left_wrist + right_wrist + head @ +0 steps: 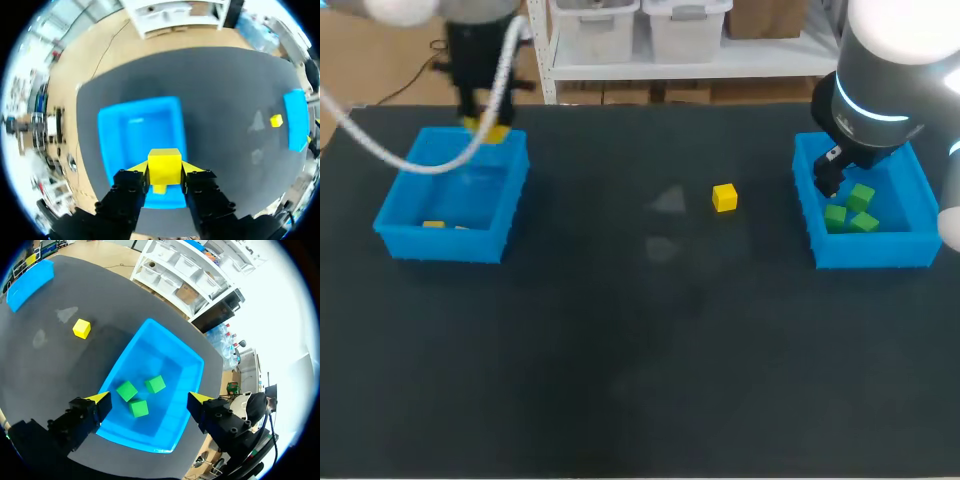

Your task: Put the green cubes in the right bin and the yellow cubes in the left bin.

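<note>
My left gripper (485,128) hangs over the far edge of the left blue bin (410,160), shut on a yellow cube (164,165). The left wrist view shows that cube pinched between the yellow tips above the bin (125,130), with another yellow cube (159,189) on the bin floor under it. A yellow cube (433,224) lies in the bin's near corner. One more yellow cube (724,197) sits on the table right of centre. My right gripper (150,402) stands open above the right blue bin (185,365), which holds three green cubes (138,408).
The black table top (620,350) spreads between the two bins. The loose yellow cube (81,328) lies a short way to the left of the right bin (870,255).
</note>
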Robot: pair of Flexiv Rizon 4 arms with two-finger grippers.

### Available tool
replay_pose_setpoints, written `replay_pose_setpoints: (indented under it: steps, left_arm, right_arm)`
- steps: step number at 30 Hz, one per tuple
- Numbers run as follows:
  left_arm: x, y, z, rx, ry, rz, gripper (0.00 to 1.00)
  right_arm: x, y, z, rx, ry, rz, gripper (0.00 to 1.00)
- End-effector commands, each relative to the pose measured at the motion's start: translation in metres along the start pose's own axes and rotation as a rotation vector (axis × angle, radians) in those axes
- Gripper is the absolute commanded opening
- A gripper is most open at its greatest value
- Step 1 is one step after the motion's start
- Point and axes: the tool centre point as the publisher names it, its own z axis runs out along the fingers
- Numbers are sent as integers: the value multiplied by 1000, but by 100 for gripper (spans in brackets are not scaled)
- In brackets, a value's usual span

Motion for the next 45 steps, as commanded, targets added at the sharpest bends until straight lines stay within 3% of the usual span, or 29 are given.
replay_pose_setpoints:
  steps: [1,3,4,5,6,7,12,15,17,22,28,34,40,45]
  left_arm:
    - [73,28,15,76,-211,-31,0]
    - [74,28,18,91,-195,-18,0]
    - [74,28,19,92,-194,-19,5]
    - [73,27,20,92,-193,-19,22]
    - [72,26,20,93,-192,-19,48]
    - [70,25,20,97,-193,-17,100]
    - [53,14,7,97,-233,23,100]
    - [35,-9,-13,95,-287,102,100]
    - [22,-32,-28,109,-320,176,100]
    - [-2,-113,-51,202,-396,412,100]
    - [-17,-194,-41,290,-403,623,100]
    - [-12,-255,-27,339,-361,792,100]
    - [-10,-291,-17,406,-353,885,100]
    - [-10,-307,-9,427,-357,915,100]
  right_arm:
    - [1,0,0,2,-4,1,100]
    - [1,0,0,2,-4,1,100]
    - [1,0,0,2,-4,1,100]
    - [1,0,0,2,-4,1,100]
    - [1,0,0,2,-4,1,100]
    - [1,0,0,2,-4,1,100]
    - [1,0,0,2,-4,1,100]
    - [1,0,0,2,-4,1,100]
    - [1,0,0,2,-4,1,100]
    - [1,0,0,2,-4,1,100]
    - [1,0,0,2,-4,1,100]
    - [1,0,0,2,-4,1,100]
    - [1,0,0,2,-4,1,100]
    - [1,0,0,2,-4,1,100]
